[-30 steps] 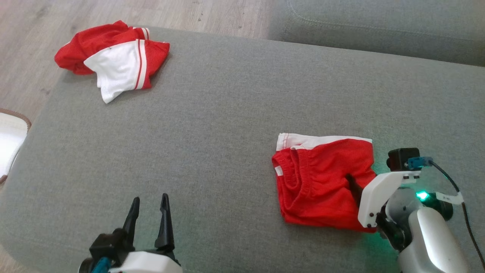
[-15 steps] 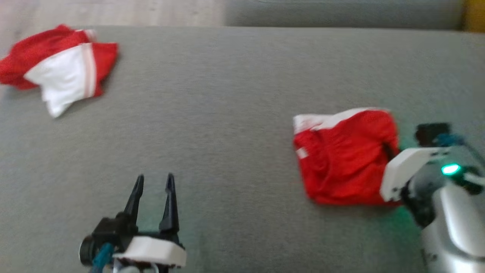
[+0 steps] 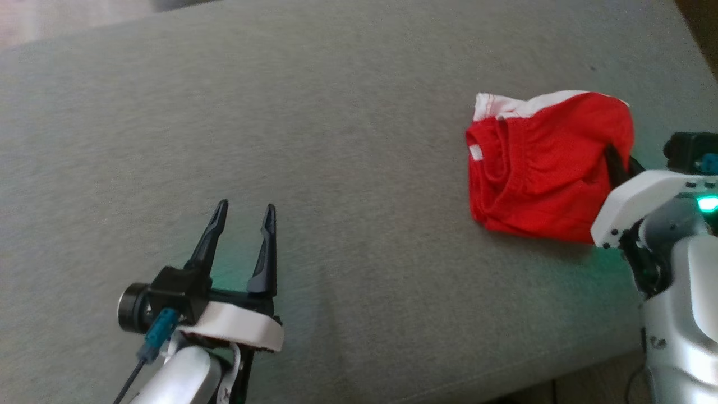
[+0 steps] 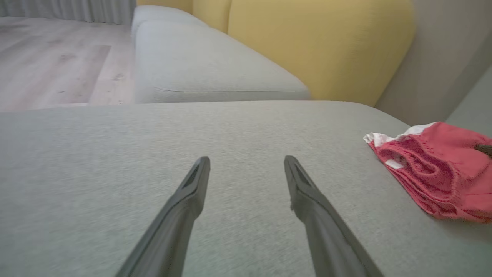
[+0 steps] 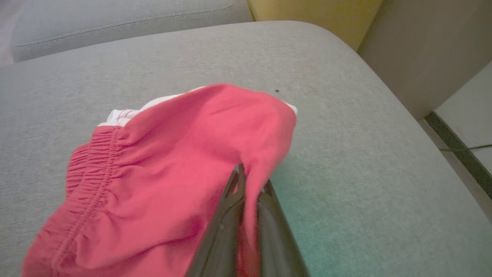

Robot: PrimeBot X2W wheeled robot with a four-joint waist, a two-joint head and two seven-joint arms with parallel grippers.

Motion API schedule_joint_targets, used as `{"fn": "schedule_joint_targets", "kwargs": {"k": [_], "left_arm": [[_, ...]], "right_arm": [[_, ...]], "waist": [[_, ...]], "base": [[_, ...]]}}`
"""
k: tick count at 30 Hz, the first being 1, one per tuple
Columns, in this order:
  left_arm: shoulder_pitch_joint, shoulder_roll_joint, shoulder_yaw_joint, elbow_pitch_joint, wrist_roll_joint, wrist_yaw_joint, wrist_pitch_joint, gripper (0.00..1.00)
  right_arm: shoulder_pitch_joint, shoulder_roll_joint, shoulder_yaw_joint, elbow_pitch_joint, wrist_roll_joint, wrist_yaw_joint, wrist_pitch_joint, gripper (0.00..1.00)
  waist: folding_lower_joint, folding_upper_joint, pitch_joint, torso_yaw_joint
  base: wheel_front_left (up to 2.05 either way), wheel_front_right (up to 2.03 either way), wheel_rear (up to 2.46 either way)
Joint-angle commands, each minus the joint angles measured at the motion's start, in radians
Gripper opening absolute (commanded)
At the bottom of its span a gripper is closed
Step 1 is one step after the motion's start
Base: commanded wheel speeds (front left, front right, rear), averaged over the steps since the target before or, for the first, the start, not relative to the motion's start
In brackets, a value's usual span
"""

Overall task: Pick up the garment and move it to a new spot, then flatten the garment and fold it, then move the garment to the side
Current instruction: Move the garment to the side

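- While the folded garment (image 3: 541, 168) is clamped by the closed right gripper (image 5: 246, 184), it lies at the frame's upper right.
- The left gripper (image 3: 244, 210) is held open, empty.
- Folding looks done; setting aside is left.

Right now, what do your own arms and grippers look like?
The left gripper and right gripper each have two long, dark, tapered fingers on a white bracket, with a silvery forearm behind. A black camera with a teal plug sits at each wrist; a green light glows on the right.
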Motion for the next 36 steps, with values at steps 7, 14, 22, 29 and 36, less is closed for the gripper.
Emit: {"fn": "schedule_joint_targets", "kwargs": {"k": [7,14,22,29,36], "left_arm": [[-0.052,0.041,0.021,-0.060,0.025,0.009,0.031,1.00],[-0.049,0.059,0.032,-0.083,0.027,0.026,0.041,1.00],[-0.044,0.067,0.037,-0.099,0.026,0.036,0.039,1.00],[-0.045,0.064,0.030,-0.104,0.029,0.042,0.039,1.00],[-0.048,0.056,0.028,-0.094,0.023,0.042,0.032,1.00]], "right_arm": [[-0.119,0.016,0.010,0.032,-0.003,-0.001,-0.040,0.00],[-0.255,-0.075,-0.028,0.144,-0.027,-0.001,-0.035,0.00],[-0.373,-0.188,-0.066,0.233,-0.083,-0.001,-0.030,0.00],[-0.426,-0.246,-0.088,0.278,-0.143,-0.001,-0.059,1.00],[-0.415,-0.217,-0.100,0.275,-0.162,-0.001,-0.113,1.00]], "waist": [[-0.0001,0.0000,0.072,-0.059],[-0.0001,0.0000,0.089,0.004],[-0.0001,0.0000,0.105,0.058],[-0.0001,0.0000,0.121,0.081],[-0.0001,0.0000,0.115,0.077]], "base": [[0.00,0.00,0.00],[0.00,0.00,0.00],[0.00,0.00,0.00],[0.00,0.00,0.00],[0.00,0.00,0.00]]}}
